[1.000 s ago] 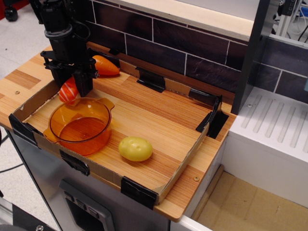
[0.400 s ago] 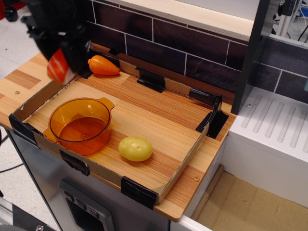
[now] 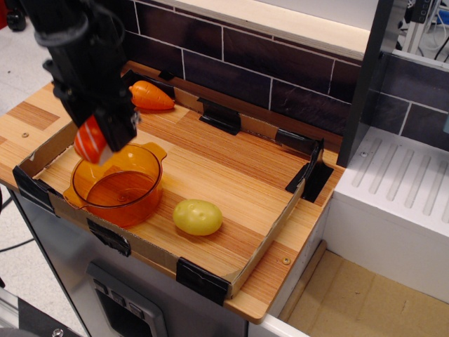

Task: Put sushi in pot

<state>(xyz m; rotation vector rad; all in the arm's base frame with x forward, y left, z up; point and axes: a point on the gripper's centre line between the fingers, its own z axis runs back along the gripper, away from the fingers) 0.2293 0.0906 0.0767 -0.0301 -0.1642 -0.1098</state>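
The sushi (image 3: 91, 142), orange-red with white stripes over a white base, is held in my black gripper (image 3: 98, 140), which is shut on it. It hangs in the air just above the far left rim of the translucent orange pot (image 3: 118, 184). The pot stands at the front left of the tray and looks empty inside. My arm comes down from the upper left and hides part of the tray's back left corner.
An orange carrot (image 3: 151, 96) lies at the tray's back left. A yellow potato (image 3: 197, 216) lies right of the pot. The cardboard-walled wooden tray (image 3: 273, 232) has black clips on its rim. A dark tile wall stands behind, a white drainboard (image 3: 400, 189) to the right.
The gripper lifted the sushi off the tray, rose up and left, then came down and right to hang over the pot's far left rim.
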